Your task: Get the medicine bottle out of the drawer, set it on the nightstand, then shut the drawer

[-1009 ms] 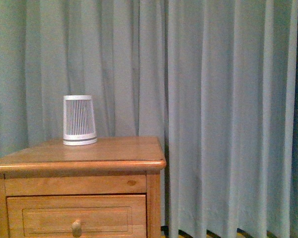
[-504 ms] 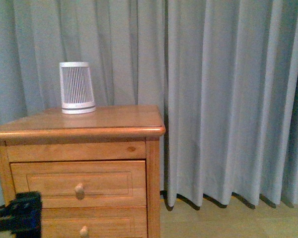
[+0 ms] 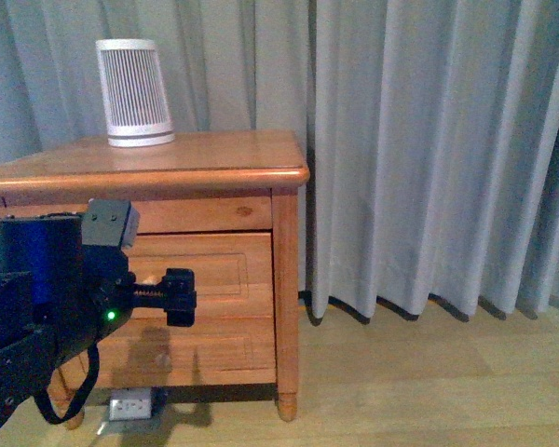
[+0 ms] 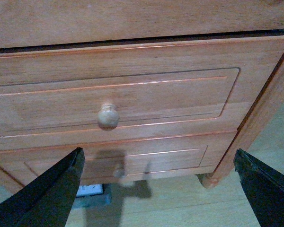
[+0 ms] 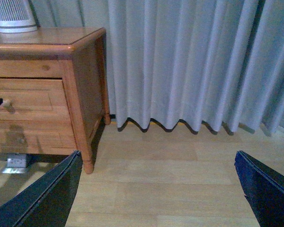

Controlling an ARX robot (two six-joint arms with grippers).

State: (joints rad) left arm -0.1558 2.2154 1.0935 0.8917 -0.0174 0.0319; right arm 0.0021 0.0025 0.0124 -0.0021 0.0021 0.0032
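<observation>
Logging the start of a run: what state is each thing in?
Upper drawer: shut, knob untouched.
Lower drawer: shut.
Left claw: open, empty, facing the upper drawer.
Right claw: open, empty.
Ribbed cone: upright on the nightstand.
Curtain: drawn closed.
Medicine bottle: not in view.

Ribbed device (image 3: 133, 93) stands on nightstand (image 3: 225, 155); curtain (image 3: 429, 140) hangs behind

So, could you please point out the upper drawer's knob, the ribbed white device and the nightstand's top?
Upper drawer's knob (image 4: 108, 116), left wrist view, on its rounded front.
Ribbed white device (image 3: 133, 93), front view, on its slatted side.
Nightstand (image 3: 225, 149), front view, on a bare part of its top.
</observation>
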